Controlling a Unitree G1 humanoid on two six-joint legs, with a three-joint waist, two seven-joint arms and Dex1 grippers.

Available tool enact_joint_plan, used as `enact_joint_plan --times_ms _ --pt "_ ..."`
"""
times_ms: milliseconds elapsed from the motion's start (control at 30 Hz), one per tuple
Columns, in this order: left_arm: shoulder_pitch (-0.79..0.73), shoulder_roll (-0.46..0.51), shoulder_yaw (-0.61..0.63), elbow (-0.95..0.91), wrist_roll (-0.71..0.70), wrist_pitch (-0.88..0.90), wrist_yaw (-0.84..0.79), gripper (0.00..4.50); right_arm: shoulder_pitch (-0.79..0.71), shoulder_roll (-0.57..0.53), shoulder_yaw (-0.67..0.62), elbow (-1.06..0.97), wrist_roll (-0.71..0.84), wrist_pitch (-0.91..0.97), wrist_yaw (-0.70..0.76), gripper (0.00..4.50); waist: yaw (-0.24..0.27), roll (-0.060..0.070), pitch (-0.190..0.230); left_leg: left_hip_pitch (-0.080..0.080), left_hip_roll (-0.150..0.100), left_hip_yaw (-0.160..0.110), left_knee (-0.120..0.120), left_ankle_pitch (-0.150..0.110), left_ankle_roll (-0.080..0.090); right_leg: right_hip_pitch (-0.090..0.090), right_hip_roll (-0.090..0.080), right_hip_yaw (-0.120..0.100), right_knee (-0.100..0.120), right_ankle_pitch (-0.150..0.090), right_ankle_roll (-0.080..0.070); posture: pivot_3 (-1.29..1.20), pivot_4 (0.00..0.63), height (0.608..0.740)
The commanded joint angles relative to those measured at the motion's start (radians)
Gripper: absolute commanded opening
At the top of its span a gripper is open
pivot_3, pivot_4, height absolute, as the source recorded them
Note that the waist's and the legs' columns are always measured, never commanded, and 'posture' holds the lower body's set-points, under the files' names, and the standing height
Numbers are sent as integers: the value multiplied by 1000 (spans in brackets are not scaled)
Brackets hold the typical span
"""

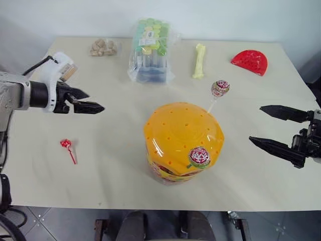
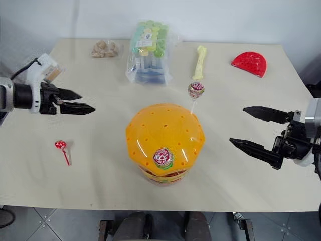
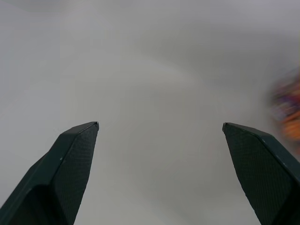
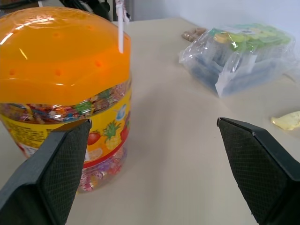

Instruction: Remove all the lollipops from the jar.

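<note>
nearest to me, the burger-shaped jar (image 1: 183, 142) stands at the middle of the table (image 1: 115, 160), close to its near edge. one lollipop (image 1: 199, 156) sits low on the near right of its orange dome, and i can't tell whether its stick is in a hole or the candy is just resting there. a clumsy grab could knock it off and send it rolling over the near edge.

to the left, a lollipop with a red stick (image 1: 66, 147) lies flat on the table, well apart from the jar, so that one is out.

the right gripper (image 1: 267, 127) hangs to the right of the jar, jaws spread wide and empty. if it closes in low it may shove the light jar rather than catch a stick.

further back, the left gripper (image 1: 95, 103) hovers above the table on the left, fingers parted, holding nothing.

behind the dome, a white-stick lollipop (image 1: 219, 89) stands up out of a hole at the far right. pulled at a slant, the thin stick could bind and tip the jar.
</note>
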Motion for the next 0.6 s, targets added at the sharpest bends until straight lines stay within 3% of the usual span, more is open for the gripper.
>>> enact_joint_plan --times_ms 33,233,400,600 --pt "13 -79 115 -21 -76 -185 -98 4494 19 -8 -72 -67 46 17 -20 4500 0 0 0 0 0 0 1 0 0 0 0 0 0 0 0 0 150 740" --pt "19 -282 226 70 -239 -429 -392 4494 52 -18 -127 -145 95 47 -50 4500 0 0 0 -4 1 -1 10 -1 2 0 0 -1 4 1 0 0 150 740" --pt "18 -323 211 115 -264 -498 -547 4494 81 -16 -161 -222 159 72 -100 4500 -2 0 0 -3 1 -1 12 -1 2 0 0 0 7 1 0 0 150 740" --pt "21 -338 177 111 -282 -505 -581 4494 113 -20 -164 -296 251 79 -147 4500 -1 0 0 -3 0 -2 13 -1 2 1 -1 0 7 2 0 0 150 740"
